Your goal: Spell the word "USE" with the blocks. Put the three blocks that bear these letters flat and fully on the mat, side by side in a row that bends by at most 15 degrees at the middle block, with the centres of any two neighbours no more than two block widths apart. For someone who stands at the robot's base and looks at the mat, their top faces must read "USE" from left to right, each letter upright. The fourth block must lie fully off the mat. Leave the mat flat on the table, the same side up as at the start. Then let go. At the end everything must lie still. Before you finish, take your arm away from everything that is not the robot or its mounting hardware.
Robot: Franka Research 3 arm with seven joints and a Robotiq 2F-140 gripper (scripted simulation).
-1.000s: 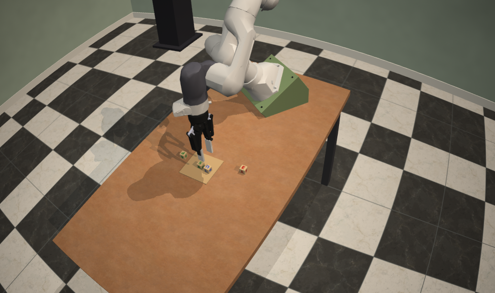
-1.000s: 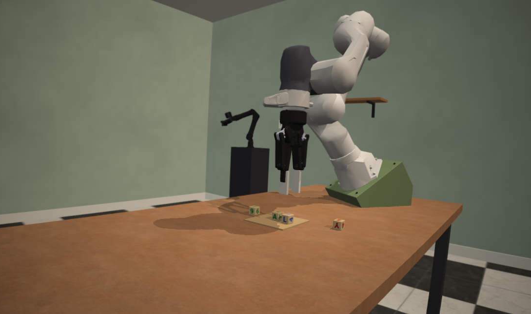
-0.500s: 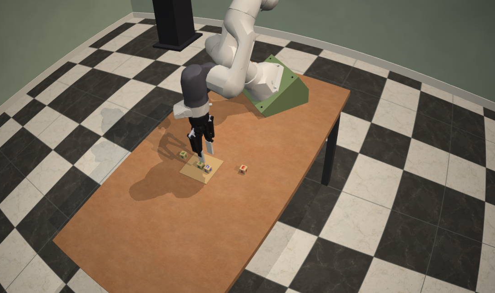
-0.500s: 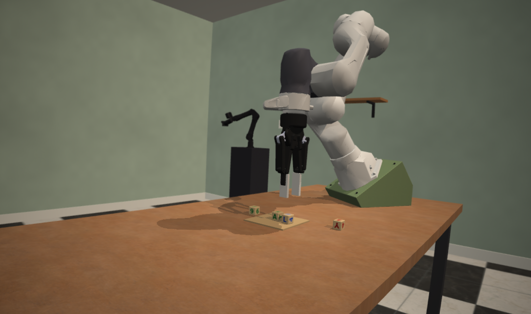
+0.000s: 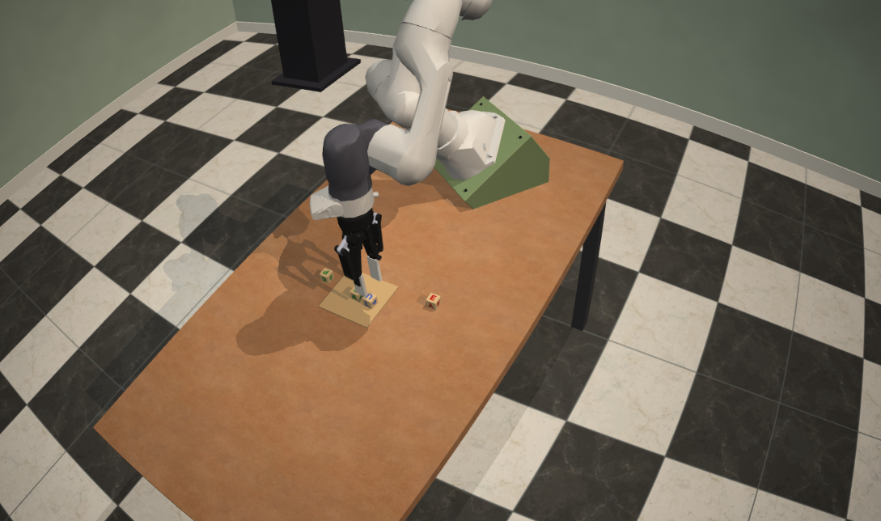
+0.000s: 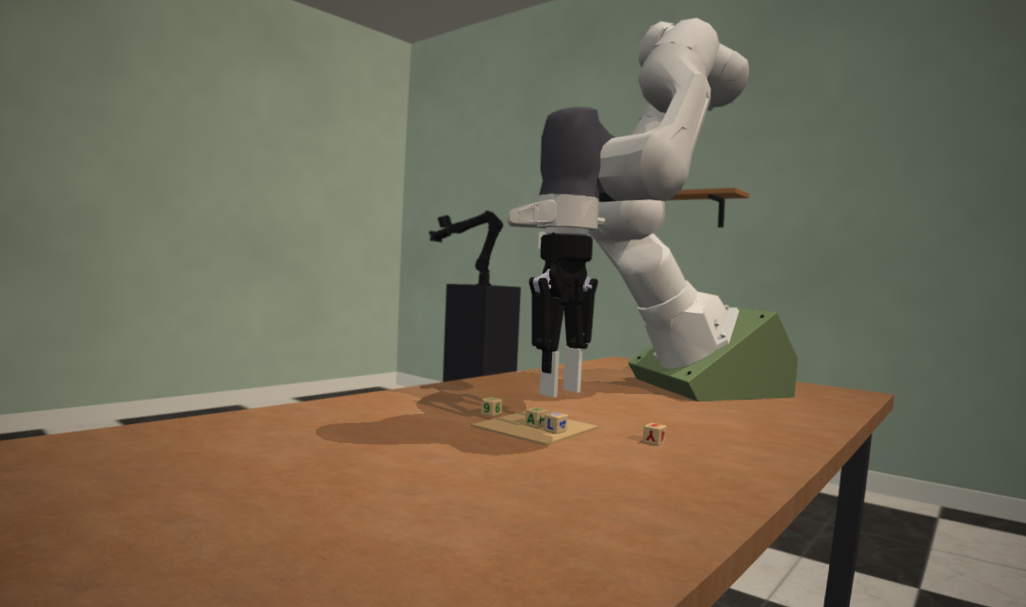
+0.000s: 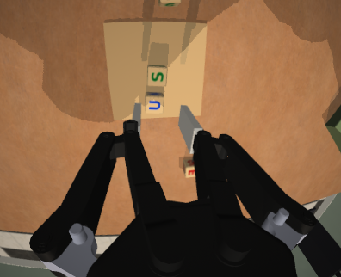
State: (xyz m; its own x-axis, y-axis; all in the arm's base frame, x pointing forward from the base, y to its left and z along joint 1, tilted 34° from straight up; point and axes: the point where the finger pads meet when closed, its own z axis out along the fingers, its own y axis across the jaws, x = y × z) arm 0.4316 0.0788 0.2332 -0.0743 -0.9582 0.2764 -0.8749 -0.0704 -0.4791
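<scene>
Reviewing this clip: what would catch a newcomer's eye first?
The big pale arm, bolted to a green wedge on the table, its black tool hanging over a tan mat. Next, the little letter blocks: blue U and green S on the mat, red E off it.

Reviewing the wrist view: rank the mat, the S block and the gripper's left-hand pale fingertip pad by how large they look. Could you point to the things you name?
1. Mat [image 5: 346, 309] [image 6: 505, 427] [image 7: 128, 52]
2. S block [image 7: 157, 76] and pale pad [image 7: 136, 115]: too close to rank, the pad being nearer the camera.
</scene>
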